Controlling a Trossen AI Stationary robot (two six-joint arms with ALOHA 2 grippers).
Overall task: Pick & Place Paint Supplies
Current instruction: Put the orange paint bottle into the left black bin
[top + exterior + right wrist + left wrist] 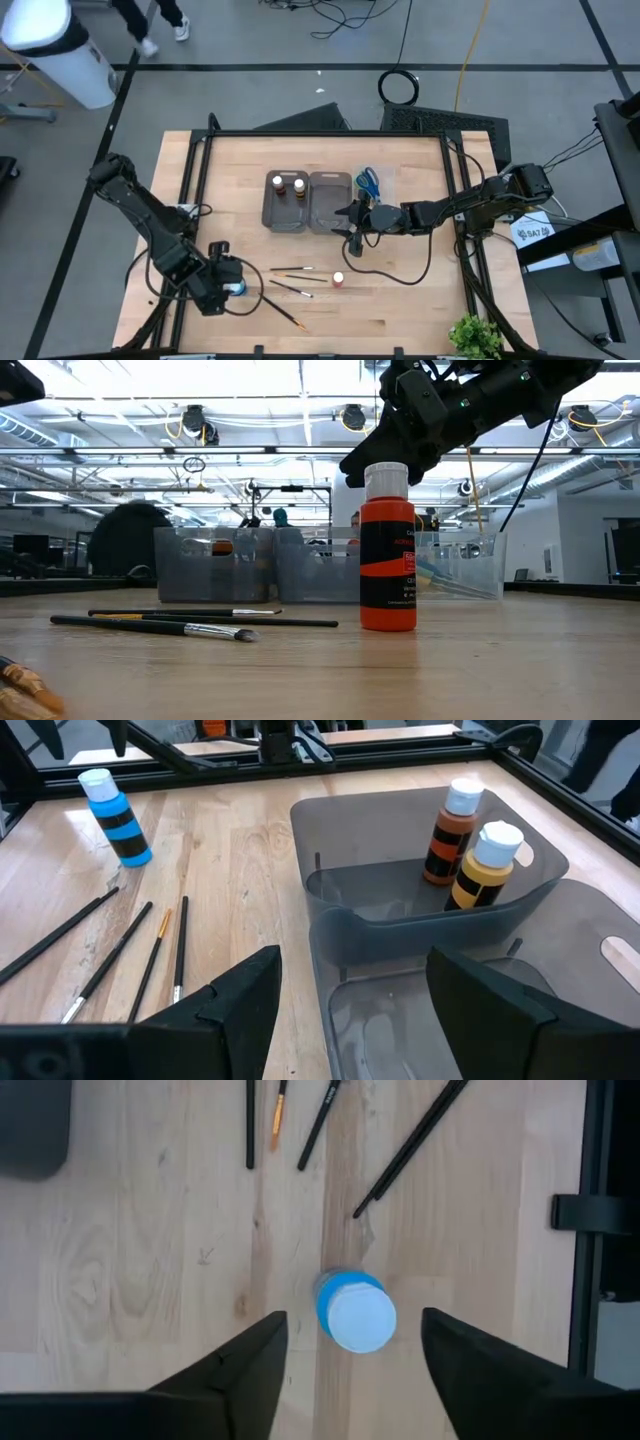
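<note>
A blue paint bottle [357,1318] stands upright on the table by its base, also seen in the high view [234,287]. My left gripper [352,1318] hangs over it, open, one finger on each side and neither touching. An orange bottle [388,550] stands alone on the table [338,280]. A brown bottle [455,818] and a yellow-ochre bottle [486,862] stand in a grey tray [285,214]. Several thin dark brushes [292,269] lie flat on the wood. Scissors [368,181] lie in a clear tray. My right gripper [355,960] is open above the near end of the second grey tray [330,205].
The trays sit side by side at the table's middle, toward the far side. A black frame rail [583,1230] runs along the table's left edge close to the blue bottle. One more brush [285,312] lies near the table's near edge. A cable [400,275] hangs in a loop from my right arm.
</note>
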